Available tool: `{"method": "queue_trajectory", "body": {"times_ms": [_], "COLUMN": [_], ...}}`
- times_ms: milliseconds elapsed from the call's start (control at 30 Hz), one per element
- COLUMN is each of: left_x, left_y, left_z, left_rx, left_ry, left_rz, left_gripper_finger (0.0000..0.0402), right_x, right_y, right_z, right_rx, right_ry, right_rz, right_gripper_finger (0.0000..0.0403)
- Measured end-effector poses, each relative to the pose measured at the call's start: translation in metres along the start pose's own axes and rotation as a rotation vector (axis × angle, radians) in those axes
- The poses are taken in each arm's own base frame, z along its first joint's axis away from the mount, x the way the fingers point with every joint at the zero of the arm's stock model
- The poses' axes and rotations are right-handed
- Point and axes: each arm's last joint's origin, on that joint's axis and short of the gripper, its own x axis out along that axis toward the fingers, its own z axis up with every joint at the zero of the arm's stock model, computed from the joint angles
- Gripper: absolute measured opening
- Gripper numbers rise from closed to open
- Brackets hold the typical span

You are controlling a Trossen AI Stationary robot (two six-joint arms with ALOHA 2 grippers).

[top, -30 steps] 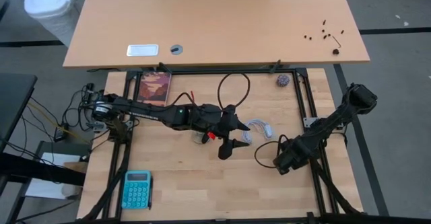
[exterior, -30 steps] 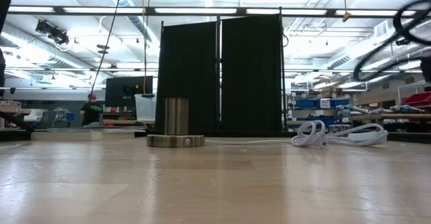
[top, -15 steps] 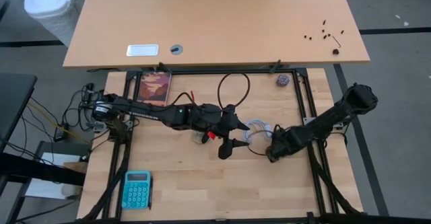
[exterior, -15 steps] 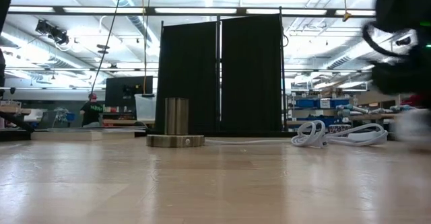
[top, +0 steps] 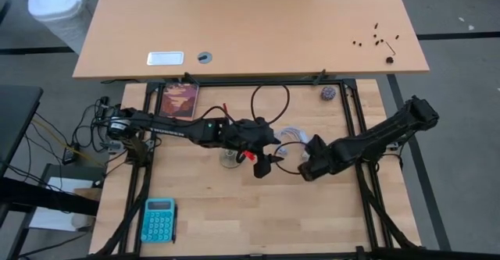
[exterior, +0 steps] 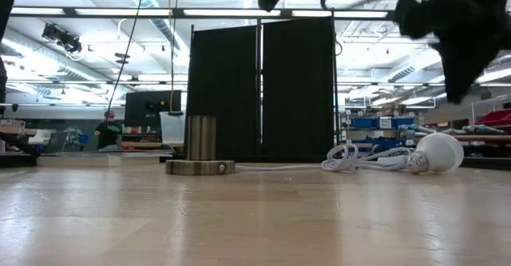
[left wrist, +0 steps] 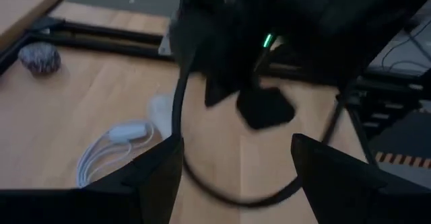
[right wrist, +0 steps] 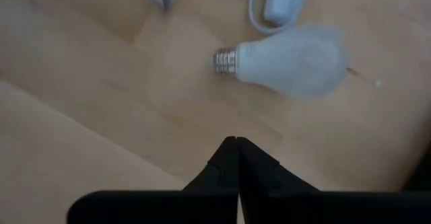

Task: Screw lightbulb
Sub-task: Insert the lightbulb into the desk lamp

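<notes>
1. The right gripper (right wrist: pixel 236 143) has its fingers pressed together with nothing between them, and the lightbulb (right wrist: pixel 289 62) lies on its side on the table (right wrist: pixel 81 116) just beyond the fingertips, untouched. To pick it up well, I judge the fingers must part first, then come down astride the white globe rather than the silvery screw base (the thread has to stay free for the socket).

2. A little past the bulb from those fingertips lies the coiled white cord (right wrist: pixel 279 5); the grasp should keep clear of it so it is not dragged along.

3. Farther off, the left gripper (top: pixel 262 166) hangs high over the table with its fingers (left wrist: pixel 151 177) spread apart and empty, the socket (exterior: pixel 200 150) standing just beside it on the side away from the bulb.

4. The right arm reaches in low toward the middle, wrist tipped down at the bulb; the left arm stretches long across the table.
</notes>
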Motion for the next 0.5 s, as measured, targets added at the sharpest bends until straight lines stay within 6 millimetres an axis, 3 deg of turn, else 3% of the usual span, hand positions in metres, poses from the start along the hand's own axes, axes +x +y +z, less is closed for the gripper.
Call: {"method": "queue_trajectory", "body": {"times_ms": [333, 500], "left_x": [0.013, 0.034], "left_y": [0.005, 0.004], "left_z": [-0.001, -0.007], "left_rx": [-0.017, -0.044], "left_ry": [-0.031, -0.055], "left_rz": [-0.01, -0.045], "left_gripper_finger": [0.0277, 0.0277], "right_x": [-0.084, -0.09], "right_y": [-0.011, -0.032], "right_z": [0.021, 0.018], "right_rx": [0.177, 0.185], "right_ry": [-0.17, -0.132], "right_rz": [0.166, 0.068], "right_gripper_finger": [0.001, 0.0031]}}
